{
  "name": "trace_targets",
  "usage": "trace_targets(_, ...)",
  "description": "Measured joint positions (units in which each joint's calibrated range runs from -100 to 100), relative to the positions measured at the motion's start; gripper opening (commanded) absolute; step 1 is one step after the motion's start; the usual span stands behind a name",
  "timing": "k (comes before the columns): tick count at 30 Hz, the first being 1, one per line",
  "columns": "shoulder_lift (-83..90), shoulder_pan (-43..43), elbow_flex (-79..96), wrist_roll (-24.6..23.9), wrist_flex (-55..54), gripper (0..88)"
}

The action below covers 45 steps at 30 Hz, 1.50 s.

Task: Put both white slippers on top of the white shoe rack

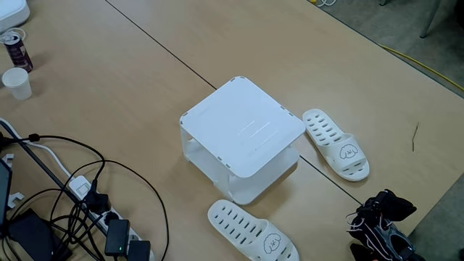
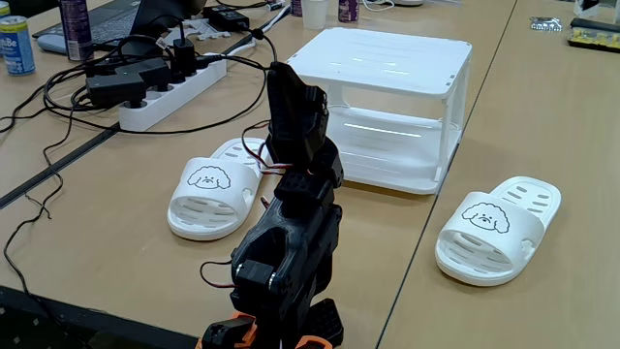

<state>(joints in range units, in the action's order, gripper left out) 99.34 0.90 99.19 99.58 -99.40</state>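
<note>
Both fixed views: white shoe rack (image 1: 243, 134) (image 2: 387, 60) stands on the wooden table (image 1: 145, 80) (image 2: 542, 145), its top bare. One white slipper (image 1: 336, 143) (image 2: 497, 229) lies at one side, the other slipper (image 1: 250, 232) (image 2: 215, 186) at the adjacent side. Black arm (image 2: 291, 223) folded near the second; jaw state cannot be told.

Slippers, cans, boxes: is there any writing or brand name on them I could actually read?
No text is readable.
White slippers: a cartoon face on each strap, no words.
Blue can: print too blurred to read.
Dark can: label too small to read.
White shoe rack: no writing that can be made out.
</note>
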Motion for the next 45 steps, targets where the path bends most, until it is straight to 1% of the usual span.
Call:
trace_targets(42, 0.0, -0.1, 0.0, 0.0, 0.0, 0.8)
trace_targets(45, 0.0, -0.1, 0.0, 0.0, 3.0, 0.8)
